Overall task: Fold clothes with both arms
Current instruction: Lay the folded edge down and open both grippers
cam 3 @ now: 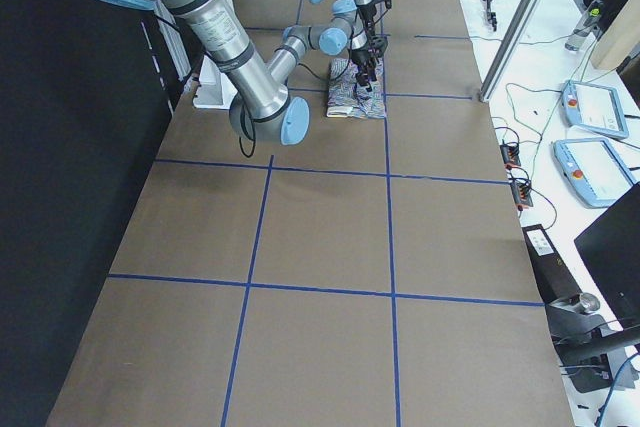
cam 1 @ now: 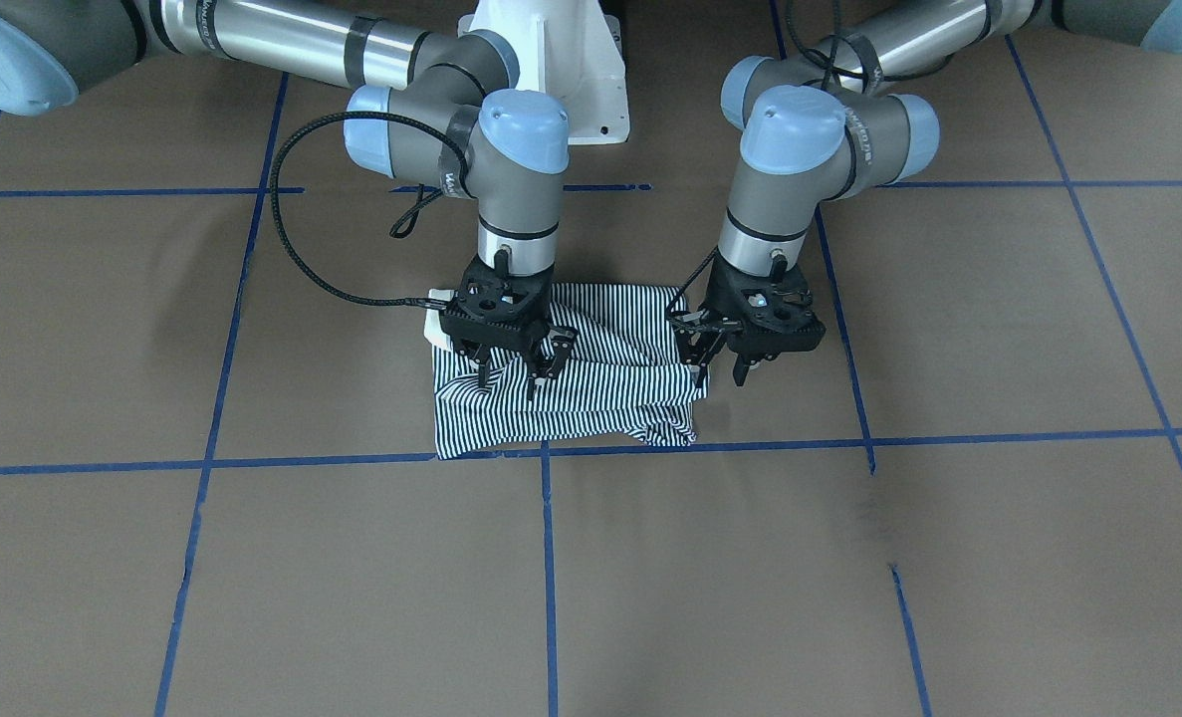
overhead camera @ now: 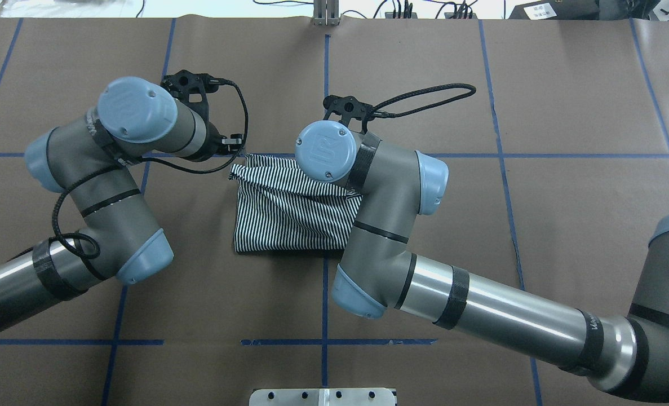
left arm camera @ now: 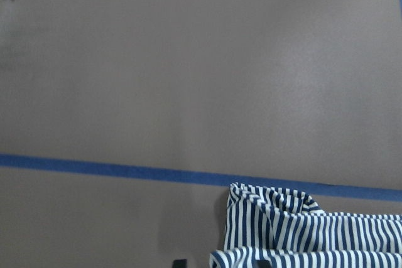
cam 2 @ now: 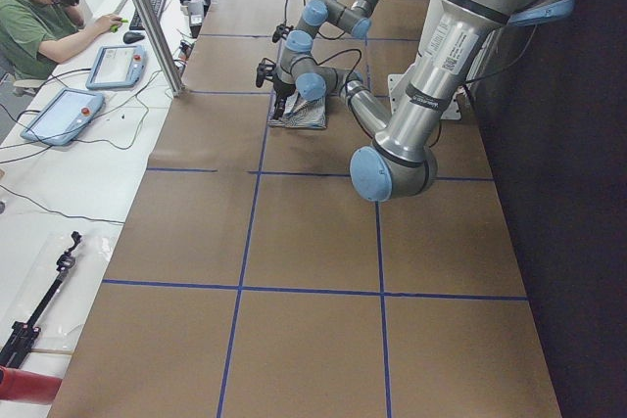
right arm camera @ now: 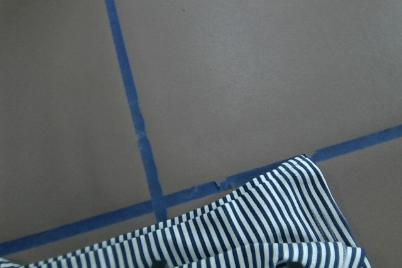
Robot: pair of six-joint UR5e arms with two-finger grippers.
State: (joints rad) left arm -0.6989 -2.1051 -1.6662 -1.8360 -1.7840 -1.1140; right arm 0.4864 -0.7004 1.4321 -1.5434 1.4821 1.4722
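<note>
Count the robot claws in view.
2. The right arm's black two-finger claw hangs over the folded navy-and-white striped shirt; the left arm's black claw is at that shirt's edge on the robot's left.

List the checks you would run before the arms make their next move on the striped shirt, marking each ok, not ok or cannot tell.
1. Striped shirt folded to a compact rectangle: ok.
2. Right gripper above the shirt, open: ok.
3. Left gripper at the shirt's side edge, open: ok.
4. Either gripper snagged on cloth: cannot tell.
5. Top layer flat: not ok, rumpled.
</note>
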